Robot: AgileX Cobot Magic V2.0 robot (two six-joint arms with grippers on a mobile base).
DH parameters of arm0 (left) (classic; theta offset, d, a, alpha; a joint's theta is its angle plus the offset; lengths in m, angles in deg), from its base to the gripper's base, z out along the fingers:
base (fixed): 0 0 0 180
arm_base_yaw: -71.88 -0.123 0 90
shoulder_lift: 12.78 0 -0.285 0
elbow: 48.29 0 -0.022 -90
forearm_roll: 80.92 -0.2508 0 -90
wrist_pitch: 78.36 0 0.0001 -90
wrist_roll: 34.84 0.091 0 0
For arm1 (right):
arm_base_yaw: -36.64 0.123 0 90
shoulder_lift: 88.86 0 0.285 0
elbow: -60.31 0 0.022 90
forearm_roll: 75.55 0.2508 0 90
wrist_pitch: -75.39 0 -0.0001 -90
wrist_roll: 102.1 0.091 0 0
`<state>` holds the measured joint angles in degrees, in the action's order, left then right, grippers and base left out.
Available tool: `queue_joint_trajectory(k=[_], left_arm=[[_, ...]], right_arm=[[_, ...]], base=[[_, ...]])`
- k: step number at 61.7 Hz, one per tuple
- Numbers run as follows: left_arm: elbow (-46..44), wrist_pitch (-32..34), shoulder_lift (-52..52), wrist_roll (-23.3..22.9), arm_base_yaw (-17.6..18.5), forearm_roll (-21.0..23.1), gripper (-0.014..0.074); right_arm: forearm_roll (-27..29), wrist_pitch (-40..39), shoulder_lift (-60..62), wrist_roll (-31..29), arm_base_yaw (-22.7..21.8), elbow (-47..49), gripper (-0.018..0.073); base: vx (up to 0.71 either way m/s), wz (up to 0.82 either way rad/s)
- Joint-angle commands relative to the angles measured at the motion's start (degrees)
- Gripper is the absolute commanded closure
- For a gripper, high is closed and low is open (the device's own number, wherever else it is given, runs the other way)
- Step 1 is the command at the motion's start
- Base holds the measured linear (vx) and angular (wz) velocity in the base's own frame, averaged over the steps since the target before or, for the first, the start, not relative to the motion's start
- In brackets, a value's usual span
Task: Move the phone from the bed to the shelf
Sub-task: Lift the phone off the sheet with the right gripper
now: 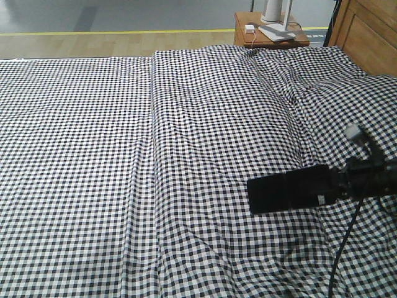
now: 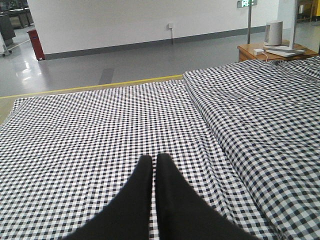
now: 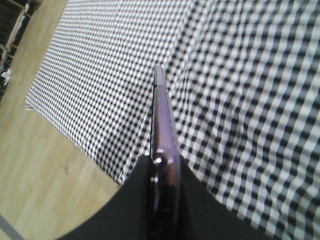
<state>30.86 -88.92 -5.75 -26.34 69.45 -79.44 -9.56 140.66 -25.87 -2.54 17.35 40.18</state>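
The right gripper (image 3: 162,167) pinches the phone (image 1: 288,188) above the bed (image 1: 93,155); the left gripper (image 2: 152,165) sits pressed together, empty. Pickup done, shelf trip remains.

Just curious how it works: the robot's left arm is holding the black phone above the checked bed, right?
Not quite: the right gripper holds the phone above the bed. The right wrist view shows it pinched edge-on; the left gripper is shut on nothing.

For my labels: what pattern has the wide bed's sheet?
The bed sheet: small black-and-white check; exterior front view.
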Motion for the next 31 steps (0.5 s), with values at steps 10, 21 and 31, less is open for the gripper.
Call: queue_joint_trajectory(k=[10, 21, 31], left_arm=[[-1.22, 4.15, -0.77, -0.33, 0.2, 0.52, 0.0595], [-1.22, 4.15, -0.77, -0.33, 0.2, 0.52, 0.0595], [-1.22, 4.15, -0.77, -0.33, 0.2, 0.52, 0.0595]], right_arm=[[5.2, 8.46, 14.38, -0.8, 2.57, -0.98, 0.0561], [5.34, 8.46, 18.48, -1.17, 10.49, -0.98, 0.0561], [5.52, 8.46, 19.54, -0.76, 17.08, -0.98, 0.0561]], base=[[0.0, 0.0], [0.0, 0.0], [0.0, 0.0]])
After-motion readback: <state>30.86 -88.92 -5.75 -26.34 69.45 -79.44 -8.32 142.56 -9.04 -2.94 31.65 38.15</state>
